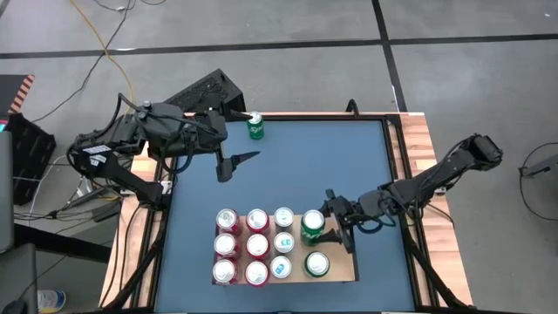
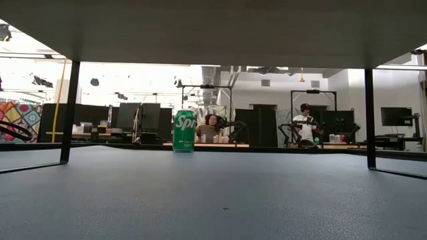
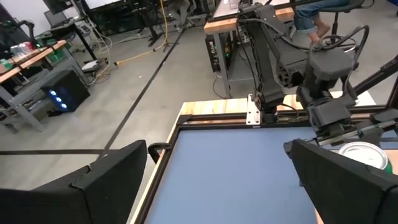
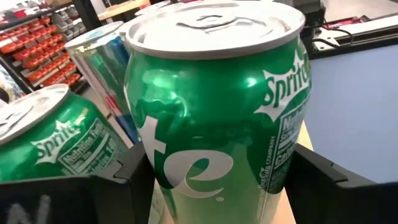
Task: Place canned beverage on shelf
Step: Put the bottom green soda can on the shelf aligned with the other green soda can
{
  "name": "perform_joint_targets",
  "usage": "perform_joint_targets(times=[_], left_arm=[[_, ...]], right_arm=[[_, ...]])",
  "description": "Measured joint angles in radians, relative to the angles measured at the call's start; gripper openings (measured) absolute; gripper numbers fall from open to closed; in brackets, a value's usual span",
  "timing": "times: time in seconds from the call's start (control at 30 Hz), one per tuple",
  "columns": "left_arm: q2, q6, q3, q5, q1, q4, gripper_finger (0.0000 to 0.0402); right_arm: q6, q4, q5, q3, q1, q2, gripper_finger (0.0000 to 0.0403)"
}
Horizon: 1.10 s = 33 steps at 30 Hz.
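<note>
A green Sprite can [image 4: 217, 112] stands upright between the fingers of my right gripper [image 1: 324, 222], above the right part of the shelf [image 1: 343, 272], a pale wooden board near the table's front edge. Red cans [image 1: 227, 244], blue-and-white cans [image 1: 283, 242] and another green can [image 1: 316, 264] stand on the board in rows. A further green can [image 1: 255, 126] stands alone on the blue mat at the table's far edge. My left gripper [image 1: 235, 162] hangs open above the mat's far left part, holding nothing. My right gripper pinches the green can by its side wall [image 4: 158, 165], about halfway up, one finger [image 4: 323, 177] on each side. The fingers come level from the table's right side. The can stays upright over the shelf; whether its base rests on the board I cannot tell.
The held can's neighbours stand close: a green can [image 4: 56, 143] toward the table's front edge and a blue-and-silver can [image 4: 106, 56] to the left. Black frame rails [image 1: 418, 148] border the blue mat [image 1: 323, 166], which lies bare between the shelf and the far can.
</note>
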Motion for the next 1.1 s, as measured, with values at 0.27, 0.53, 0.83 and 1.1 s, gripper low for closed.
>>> perform_joint_targets(times=[0.27,0.53,0.83,1.1], left_arm=[[0.0,-0.001,0.0,0.0,0.0,-0.002,0.0384],[0.0,0.001,0.0,0.0,0.0,-0.002,0.0384],[0.0,0.0,0.0,0.0,0.0,-0.002,0.0384],[0.0,-0.009,0.0,0.0,0.0,-0.001,0.0384]], right_arm=[[0.019,-0.025,0.002,0.001,0.02,0.015,0.0266],[0.026,-0.011,0.003,0.005,0.026,0.048,0.0266],[0.062,-0.028,0.003,0.004,0.034,0.04,0.0266],[0.078,-0.063,-0.023,0.004,0.034,0.039,0.0266]])
